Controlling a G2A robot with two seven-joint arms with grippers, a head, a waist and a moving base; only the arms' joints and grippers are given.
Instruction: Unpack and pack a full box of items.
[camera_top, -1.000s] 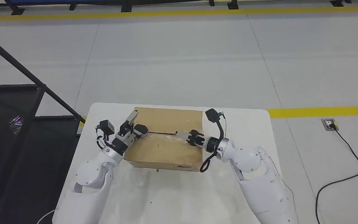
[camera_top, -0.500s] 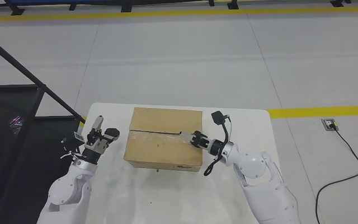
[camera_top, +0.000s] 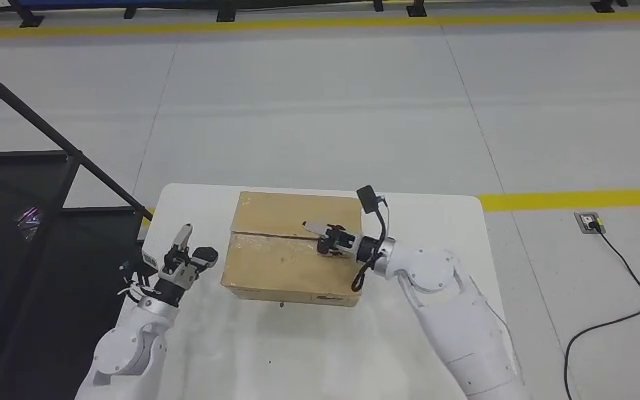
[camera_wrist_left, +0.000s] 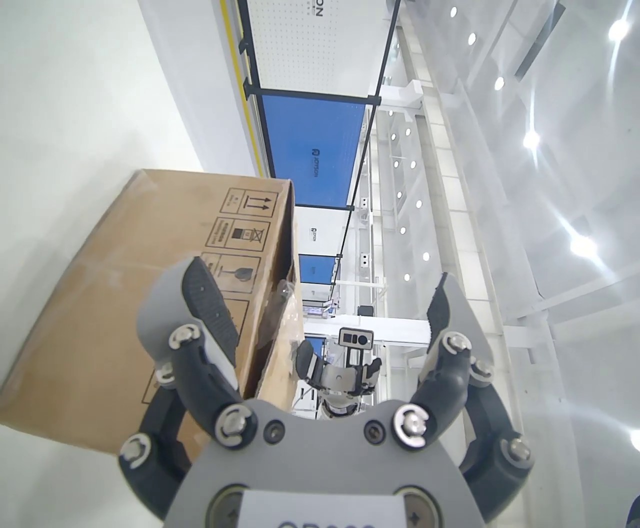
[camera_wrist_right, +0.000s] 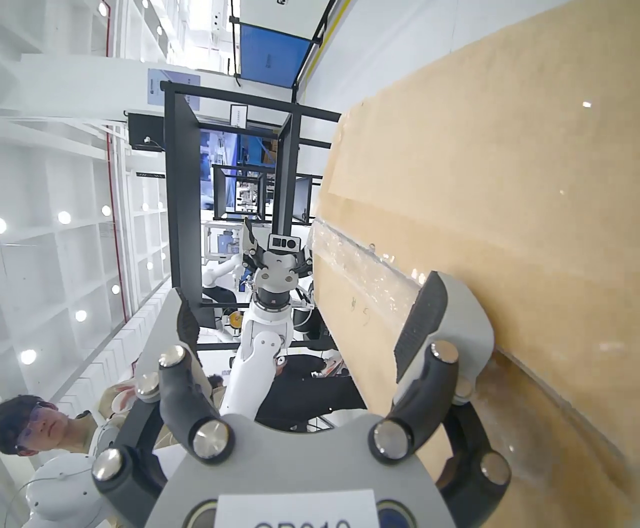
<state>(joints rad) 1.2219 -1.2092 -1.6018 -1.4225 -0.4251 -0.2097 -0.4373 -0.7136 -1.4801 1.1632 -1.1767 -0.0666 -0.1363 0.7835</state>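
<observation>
Closed cardboard box (camera_top: 290, 255) at the middle of the white counter (camera_top: 430, 215), flaps down, seam running across the top from end to end. Strip of clear tape (camera_wrist_right: 360, 265) along that seam, wrinkled and shiny in the right wrist view. Handling symbols printed on the end wall facing the left arm, seen in the left wrist view on the box (camera_wrist_left: 150, 260). Left tool (camera_top: 192, 247) low over the counter near that end wall, clear of it in the top view. Fingers of the left tool (camera_wrist_left: 320, 295) spread wide apart, nothing between them, dark ribbed pads facing each other. Right tool (camera_top: 318, 235) above the box top, right at the seam, a little to the right arm's side of the middle. Right tool (camera_wrist_right: 305, 310) likewise apart, nothing clamped; one of its fingers (camera_wrist_right: 440, 310) close against the cardboard just beside the tape, actual contact not possible to tell. Same box top (camera_wrist_right: 500, 175) plain apart from the seam and small faint marks beside the tape. Black metal frame (camera_top: 60, 200) on the floor off the counter's left side. Yellow floor line (camera_top: 550, 200) beyond the counter's right edge.
</observation>
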